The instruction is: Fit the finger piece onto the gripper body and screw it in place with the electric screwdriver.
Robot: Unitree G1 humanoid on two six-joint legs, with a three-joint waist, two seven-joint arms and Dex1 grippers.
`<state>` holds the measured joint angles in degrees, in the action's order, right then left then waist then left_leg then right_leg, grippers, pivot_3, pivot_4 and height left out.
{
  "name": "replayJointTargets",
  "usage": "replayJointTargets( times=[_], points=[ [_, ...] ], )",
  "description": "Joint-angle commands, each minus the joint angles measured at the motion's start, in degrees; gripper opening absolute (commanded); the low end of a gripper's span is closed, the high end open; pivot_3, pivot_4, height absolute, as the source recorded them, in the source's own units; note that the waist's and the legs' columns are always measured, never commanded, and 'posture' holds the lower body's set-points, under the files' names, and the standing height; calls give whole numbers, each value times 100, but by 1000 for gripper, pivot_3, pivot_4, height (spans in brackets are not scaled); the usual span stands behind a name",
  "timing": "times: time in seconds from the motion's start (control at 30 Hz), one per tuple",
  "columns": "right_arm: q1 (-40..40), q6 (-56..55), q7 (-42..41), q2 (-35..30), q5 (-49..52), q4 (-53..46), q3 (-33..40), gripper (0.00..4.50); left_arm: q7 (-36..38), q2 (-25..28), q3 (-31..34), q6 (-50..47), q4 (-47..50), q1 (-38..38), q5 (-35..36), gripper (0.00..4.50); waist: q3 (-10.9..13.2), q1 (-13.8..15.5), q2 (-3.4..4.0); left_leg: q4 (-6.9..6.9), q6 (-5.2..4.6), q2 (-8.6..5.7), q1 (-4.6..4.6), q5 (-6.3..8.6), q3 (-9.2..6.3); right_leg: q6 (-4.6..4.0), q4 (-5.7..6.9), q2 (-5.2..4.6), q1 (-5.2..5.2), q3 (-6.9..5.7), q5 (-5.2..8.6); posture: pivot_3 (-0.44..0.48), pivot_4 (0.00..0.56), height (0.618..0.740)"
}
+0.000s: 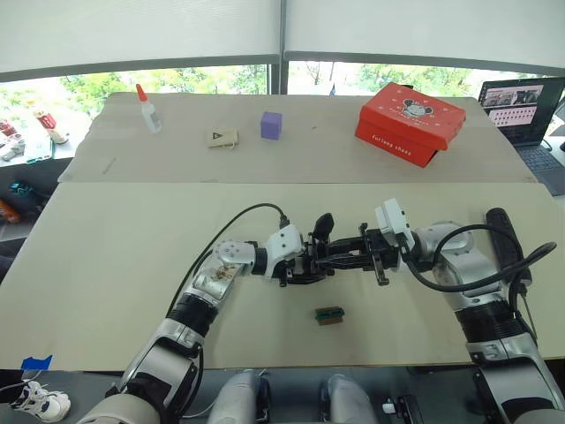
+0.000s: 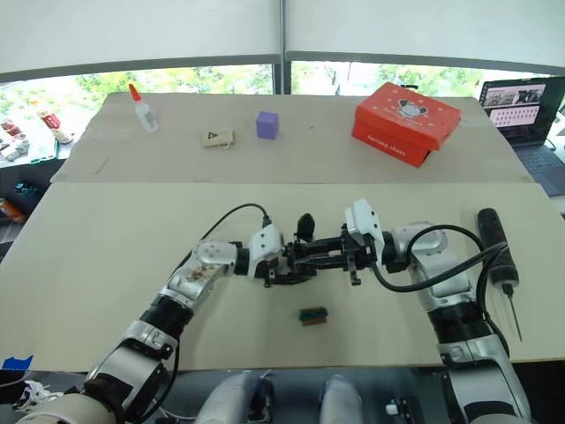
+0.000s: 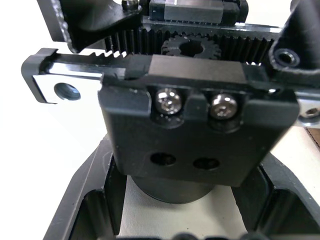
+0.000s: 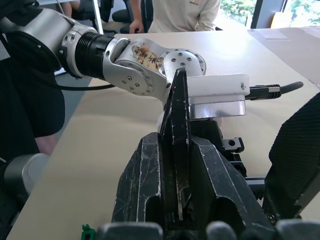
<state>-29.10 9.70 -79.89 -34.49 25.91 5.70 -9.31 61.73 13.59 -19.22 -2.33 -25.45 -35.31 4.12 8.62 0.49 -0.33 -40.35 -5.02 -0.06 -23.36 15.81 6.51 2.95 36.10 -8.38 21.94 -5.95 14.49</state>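
At the middle of the near table, my left gripper [image 1: 298,265] is shut on the gripper body [image 3: 195,135]. It is a black assembly with a toothed rack, a pinion and two screws, and its pointed finger [image 1: 324,225] sticks up. From the right, my right gripper [image 1: 349,256] meets it, shut on the finger piece [image 4: 179,115], a thin black wedge standing up between its worn fingers [image 4: 145,185]. The wedge is close against the gripper body; I cannot tell whether it is seated. The electric screwdriver [image 2: 494,243] lies on the table beyond my right arm, its metal bit [image 2: 515,318] pointing toward the near edge.
A small green-and-brown block [image 1: 329,314] lies just in front of the grippers. The far table holds a red box [image 1: 410,123], a purple cube [image 1: 271,124], a glue bottle [image 1: 147,109] and a small card [image 1: 222,138]. A laptop [image 1: 527,110] is at the far right. A seated person [image 4: 180,12] is behind.
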Motion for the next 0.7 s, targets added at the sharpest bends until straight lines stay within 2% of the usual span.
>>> replayJointTargets(
  times=[0.03, 0.17, 0.47, 0.63, 0.7],
  points=[
    [2, 344, -112, -392, -941, 531, -679, 321, 43, 58, 111, 85, 15, -122, 30, 2323, -1, -3, 1, 0, 0, 0, 1, 0, 1, 0, -1, 0, 0, 1, 0, 0, 150, 740],
    [-303, 992, -312, -507, -827, 455, -1027, 321, 36, 38, 119, 112, -47, -165, 39, 2323, -11, 7, -3, -2, 0, 1, 8, 0, 0, -1, -5, -3, -3, 3, 0, 0, 150, 740],
    [108, 1327, 643, -530, -741, -179, -615, 321, 20, -1, 178, -28, 2, -191, 124, 2323, -51, 5, -29, 1, 0, 4, 8, 1, -1, -2, -7, -7, -1, 3, -1, 0, 150, 740],
    [315, 976, 794, -421, -841, -6, -526, 321, -15, -21, 211, -4, -124, -275, 111, 2323, -58, 9, -36, 1, 1, 4, 11, 2, -1, -2, -13, -10, -2, 6, -1, 0, 150, 740],
    [286, 704, 534, -418, -870, 214, -605, 321, -23, -28, 215, -10, -125, -286, 115, 2323, -60, 9, -39, 1, 1, 4, 12, 2, -1, -3, -14, -10, -3, 6, -1, 0, 150, 740]
  ],
)
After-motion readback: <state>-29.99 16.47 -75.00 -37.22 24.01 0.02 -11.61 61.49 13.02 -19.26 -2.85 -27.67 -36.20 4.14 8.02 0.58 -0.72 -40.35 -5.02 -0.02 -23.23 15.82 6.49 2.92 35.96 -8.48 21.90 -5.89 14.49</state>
